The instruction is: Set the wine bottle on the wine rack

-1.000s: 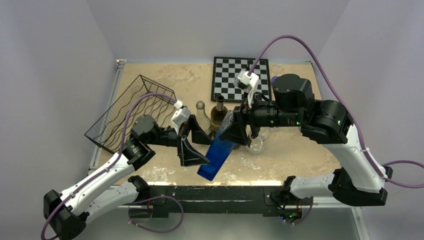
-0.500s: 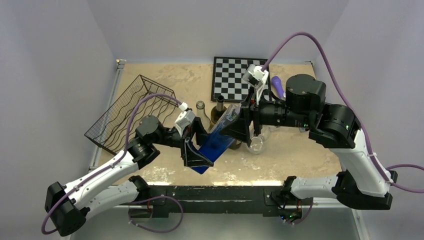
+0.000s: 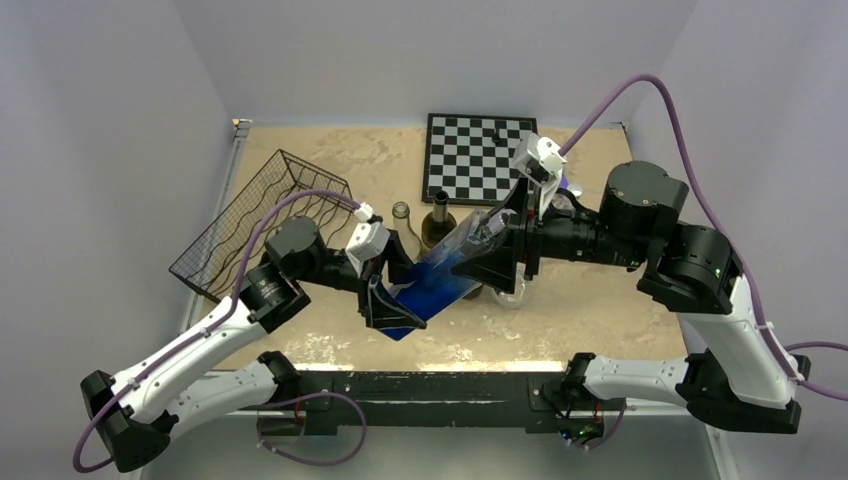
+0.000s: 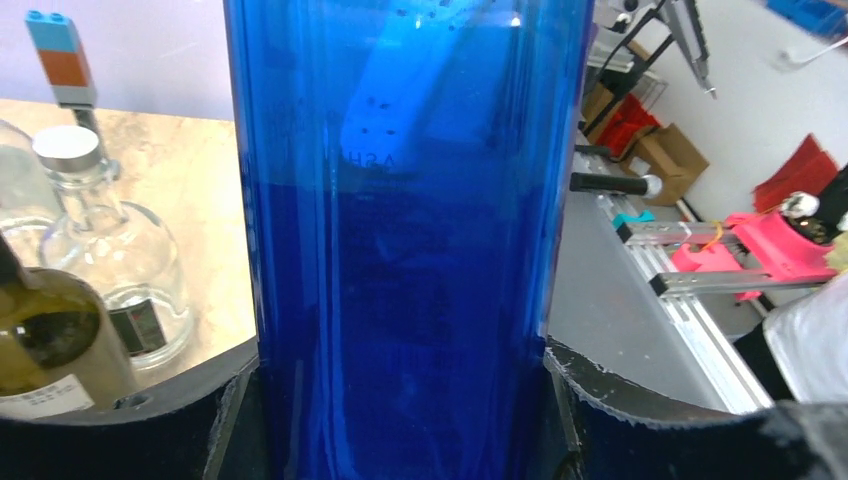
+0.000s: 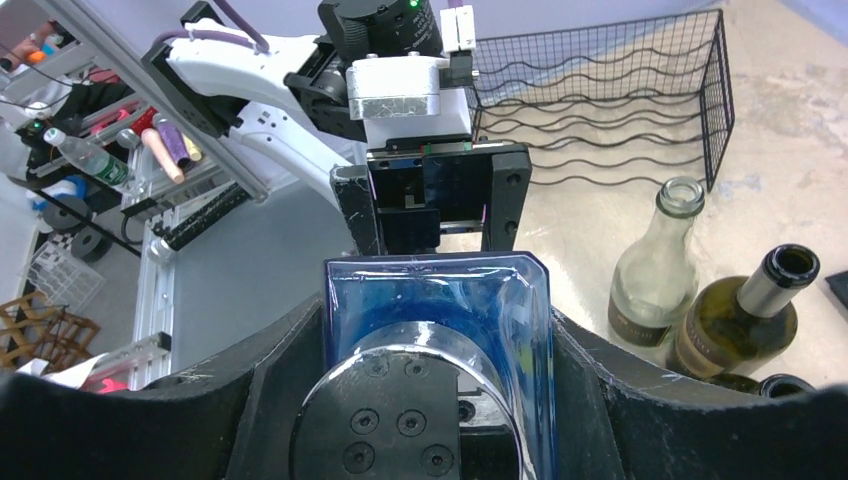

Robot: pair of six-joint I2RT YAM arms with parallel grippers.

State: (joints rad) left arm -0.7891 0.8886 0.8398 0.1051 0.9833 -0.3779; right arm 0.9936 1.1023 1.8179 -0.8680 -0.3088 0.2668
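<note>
The wine bottle (image 3: 440, 280) is a deep blue, square-sided glass bottle, held tilted in the air above the table's front middle. My left gripper (image 3: 393, 305) is shut on its lower body, and in the left wrist view (image 4: 400, 400) the fingers press both sides of the blue glass (image 4: 400, 250). My right gripper (image 3: 500, 250) is shut on its upper, capped end, and the right wrist view (image 5: 435, 360) shows the bottle's shoulder (image 5: 500, 290) between the fingers. The black wire wine rack (image 3: 265, 225) stands tilted at the left, beyond the left arm, and also shows in the right wrist view (image 5: 600, 100).
An olive-green bottle (image 3: 437, 225) and a clear bottle (image 3: 403, 228) stand upright just behind the blue one. A round clear bottle (image 3: 515, 290) sits under the right gripper. A chessboard (image 3: 480, 155) lies at the back. The table's front edge is just below the held bottle.
The right gripper has moved up with the bottle's top. The left gripper has closed in on the bottle's lower body, and the bottom end shifted left.
</note>
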